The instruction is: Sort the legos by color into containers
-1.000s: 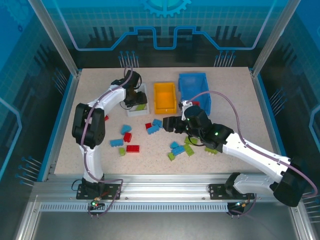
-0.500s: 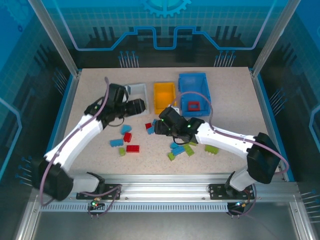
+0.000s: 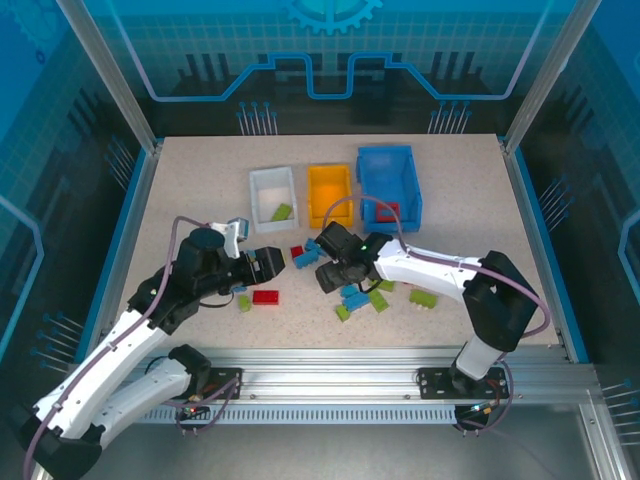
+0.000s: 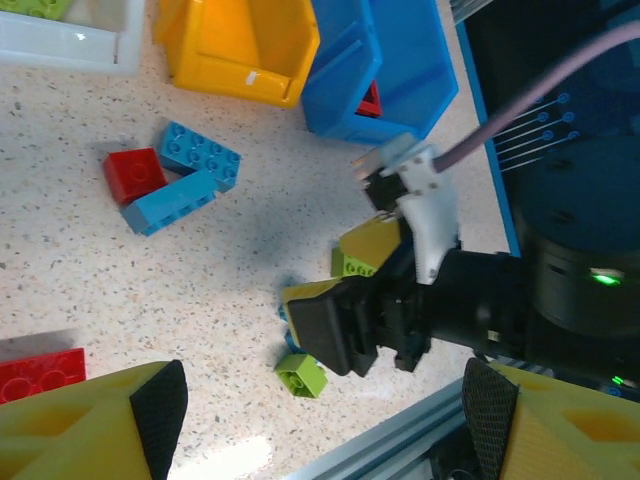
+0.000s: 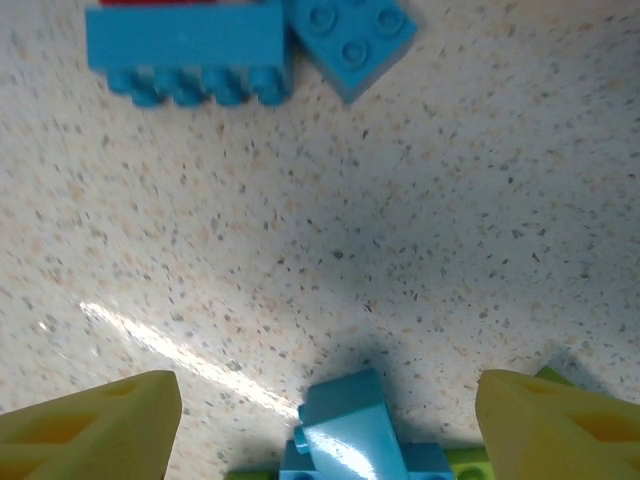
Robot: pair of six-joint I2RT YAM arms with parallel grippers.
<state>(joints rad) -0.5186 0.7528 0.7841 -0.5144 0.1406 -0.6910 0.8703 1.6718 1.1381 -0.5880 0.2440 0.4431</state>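
The left hand and right hand both hang wide open and empty above legos on the desk.

Speckled beige tabletop w/ blue edging; clear blue-tinted wall panels, silver aluminium corner posts, slotted rail in front.

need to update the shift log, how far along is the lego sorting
Barely started. Done: one green brick lies in the white bin, a red frame in the blue bin; the orange bin looks empty. In hand: nothing, both arms' jaws stand open. Left: most bricks are loose on the table, such as a red brick and a blue pair.
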